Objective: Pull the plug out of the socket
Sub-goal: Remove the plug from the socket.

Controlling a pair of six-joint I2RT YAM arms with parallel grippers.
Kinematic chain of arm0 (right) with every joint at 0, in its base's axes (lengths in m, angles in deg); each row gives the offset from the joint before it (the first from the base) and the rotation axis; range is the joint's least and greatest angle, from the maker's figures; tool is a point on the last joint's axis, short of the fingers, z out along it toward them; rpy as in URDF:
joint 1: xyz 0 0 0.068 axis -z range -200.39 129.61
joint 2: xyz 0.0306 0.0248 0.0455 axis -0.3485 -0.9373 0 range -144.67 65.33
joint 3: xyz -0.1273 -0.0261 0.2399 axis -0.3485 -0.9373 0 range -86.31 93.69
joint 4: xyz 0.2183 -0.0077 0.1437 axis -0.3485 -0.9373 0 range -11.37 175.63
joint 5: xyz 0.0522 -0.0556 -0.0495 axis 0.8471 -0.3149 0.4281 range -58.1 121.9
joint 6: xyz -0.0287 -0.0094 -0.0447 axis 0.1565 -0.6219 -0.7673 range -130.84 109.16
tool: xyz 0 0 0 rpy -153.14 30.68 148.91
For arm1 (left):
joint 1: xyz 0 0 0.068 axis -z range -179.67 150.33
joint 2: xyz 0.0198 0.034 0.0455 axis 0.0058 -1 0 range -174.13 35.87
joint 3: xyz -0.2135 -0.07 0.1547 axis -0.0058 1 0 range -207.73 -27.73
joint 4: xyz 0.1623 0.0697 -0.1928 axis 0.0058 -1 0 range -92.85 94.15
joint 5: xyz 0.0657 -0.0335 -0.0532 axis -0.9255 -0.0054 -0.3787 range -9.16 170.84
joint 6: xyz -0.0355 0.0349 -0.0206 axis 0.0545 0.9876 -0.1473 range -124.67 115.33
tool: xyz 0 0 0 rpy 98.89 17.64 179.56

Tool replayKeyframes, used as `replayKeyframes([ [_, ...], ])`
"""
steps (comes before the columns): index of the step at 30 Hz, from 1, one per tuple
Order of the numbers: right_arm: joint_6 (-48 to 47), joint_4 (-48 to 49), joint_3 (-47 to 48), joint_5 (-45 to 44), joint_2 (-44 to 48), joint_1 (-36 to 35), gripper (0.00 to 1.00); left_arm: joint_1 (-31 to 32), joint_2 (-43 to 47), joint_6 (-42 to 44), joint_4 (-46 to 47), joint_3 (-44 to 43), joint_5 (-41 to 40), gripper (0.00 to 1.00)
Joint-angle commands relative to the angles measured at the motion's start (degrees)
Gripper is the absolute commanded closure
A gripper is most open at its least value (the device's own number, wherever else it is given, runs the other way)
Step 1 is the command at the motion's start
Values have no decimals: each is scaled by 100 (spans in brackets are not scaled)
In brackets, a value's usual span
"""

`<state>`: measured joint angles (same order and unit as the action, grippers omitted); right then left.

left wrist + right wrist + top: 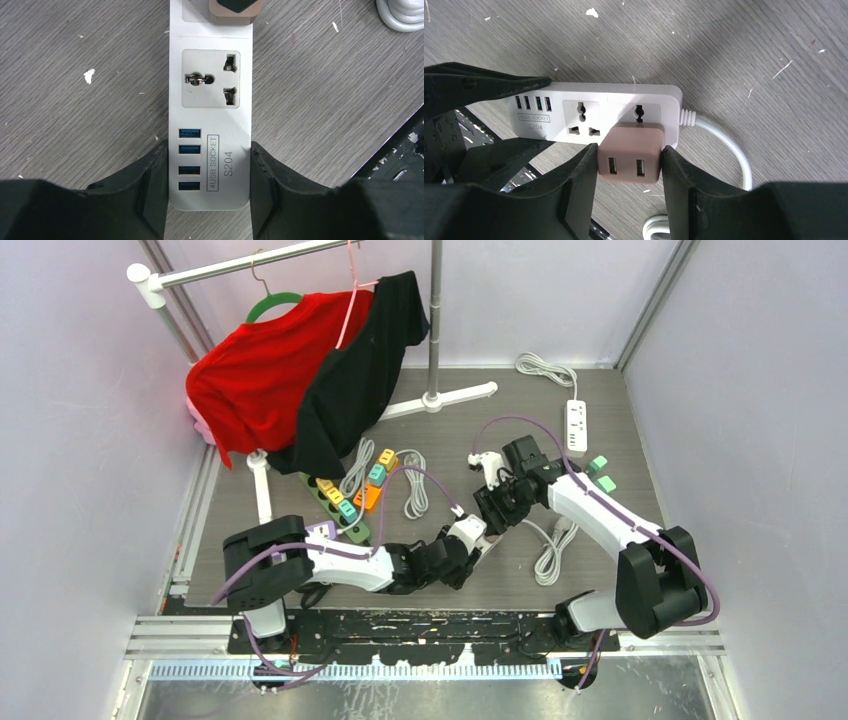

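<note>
A white socket strip (210, 100) with several USB ports lies on the grey wood table. My left gripper (209, 185) is shut on its USB end, one finger pressed on each long side. A pinkish-brown plug (630, 155) with two USB ports sits in the outlet nearest the strip's cord (734, 150). My right gripper (630, 170) is shut on this plug, both fingers flat against its sides. The plug's edge shows at the top of the left wrist view (235, 12). In the top view both grippers (470, 545) (497, 505) meet at the table's near middle.
A green strip with coloured plugs (345, 505) lies to the left, another white strip (576, 425) at the back right. Coiled grey cables (550, 550) (413, 485) lie nearby. A clothes rack (433, 330) with a red shirt (265, 375) and a black shirt (360, 370) stands behind.
</note>
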<state>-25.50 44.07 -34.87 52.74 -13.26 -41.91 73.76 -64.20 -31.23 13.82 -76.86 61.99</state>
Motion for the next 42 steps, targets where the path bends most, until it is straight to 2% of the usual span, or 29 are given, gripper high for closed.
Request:
replayKeyframes([
  [1,-213,20,12,233,187,-271,99,-48,-97,-61,35,27,173,100],
  [6,-138,-117,155,910,135,-263,99,-57,-197,-68,4,-10,233,100],
  [13,-14,86,143,-379,171,99,99,-105,-226,-109,-56,16,300,100],
  [17,2,104,120,-534,162,178,99,-131,-242,-131,-79,26,344,100],
  [20,-46,-48,160,0,129,182,99,-134,-236,-147,-93,33,360,100],
  [24,-231,-478,288,1600,83,173,99,-136,-256,-154,-88,34,377,100],
  [27,-264,-546,317,1907,99,153,99,-145,-270,-156,-88,21,383,100],
  [30,-85,-270,215,1203,169,146,99,-145,-265,-158,-95,19,383,100],
  [34,132,288,25,-670,217,144,99,-144,-263,-158,-130,9,389,100],
  [36,177,409,15,-1251,179,150,99,-152,-250,-156,-148,2,375,100],
  [39,196,466,-2,-1442,231,153,99,-153,-263,-156,-166,9,373,100],
  [42,168,310,33,-920,230,155,99,-160,-260,-165,-176,3,378,100],
])
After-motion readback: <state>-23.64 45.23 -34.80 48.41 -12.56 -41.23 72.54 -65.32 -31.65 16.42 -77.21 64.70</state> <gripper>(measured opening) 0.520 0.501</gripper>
